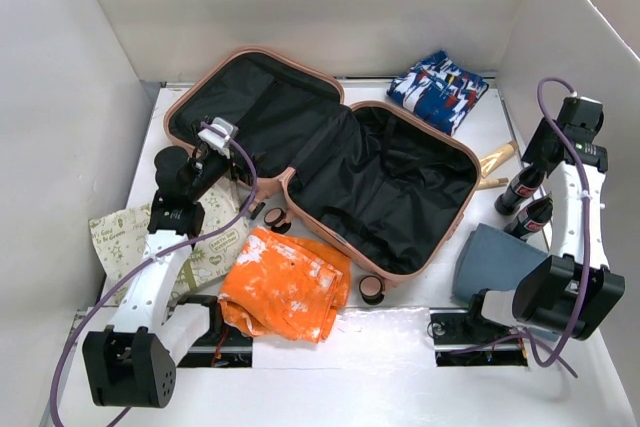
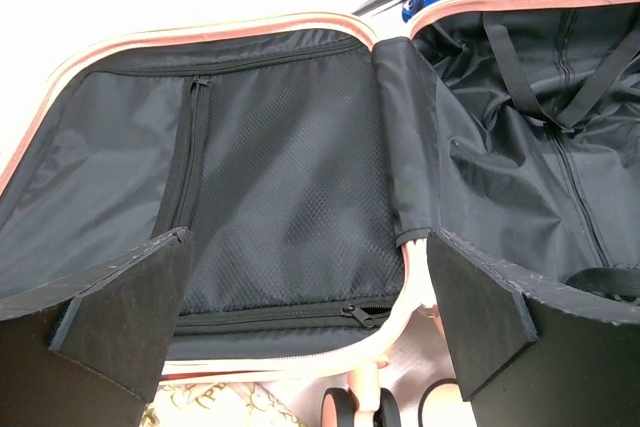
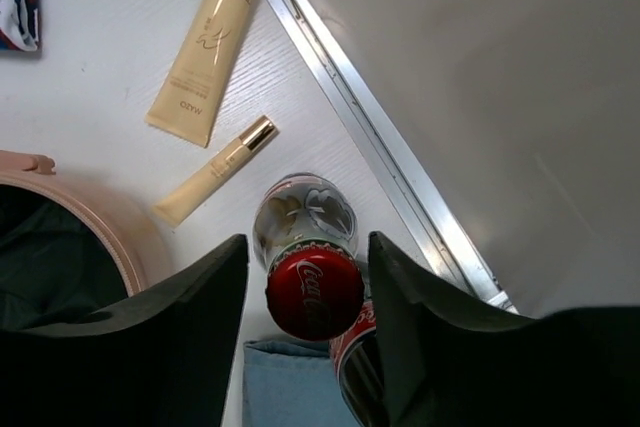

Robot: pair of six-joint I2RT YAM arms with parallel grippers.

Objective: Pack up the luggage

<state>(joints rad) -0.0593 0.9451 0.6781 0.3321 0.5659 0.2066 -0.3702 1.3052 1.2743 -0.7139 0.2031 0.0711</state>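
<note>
Luggage [image 1: 390, 187]: lies wide open mid-table, both halves flat, bare black lining up.

Far left, not much room. Cream printed cloth [image 1: 125, 237] fills the gap between the white side wall and the left shell, left arm stretched over it.

Left claw [image 1: 208, 147]: hangs just above the near rim of the left half. Spread wide, gripping nothing, touching nothing as far as can be told. Only visible from the left wrist: fingers [image 2: 110, 327] either side of a mesh zip pocket [image 2: 290, 197], with the pink rim and wheels [image 2: 345, 412] just below.

Orange cloth [image 1: 290, 287] in front, right up against the case's near edge. Blue, white and red cloth [image 1: 440, 87] at the back, just beside the right half's far corner.

Tighter on the right. Two tubes [image 1: 497, 159], two cola bottles [image 1: 520, 190] and a grey-blue cloth [image 1: 495, 262] squeezed between the shell and the right wall.

Right claw [image 1: 540, 155]: hovers over the bottles. Clearer from the right wrist: red cap [image 3: 313, 292] sits between the parted fingers with a sliver of gap on each side, so not gripped. Second bottle [image 3: 355, 362] tucked just beside the first. Metal edge strip [image 3: 380, 157] close on the wall side.
</note>
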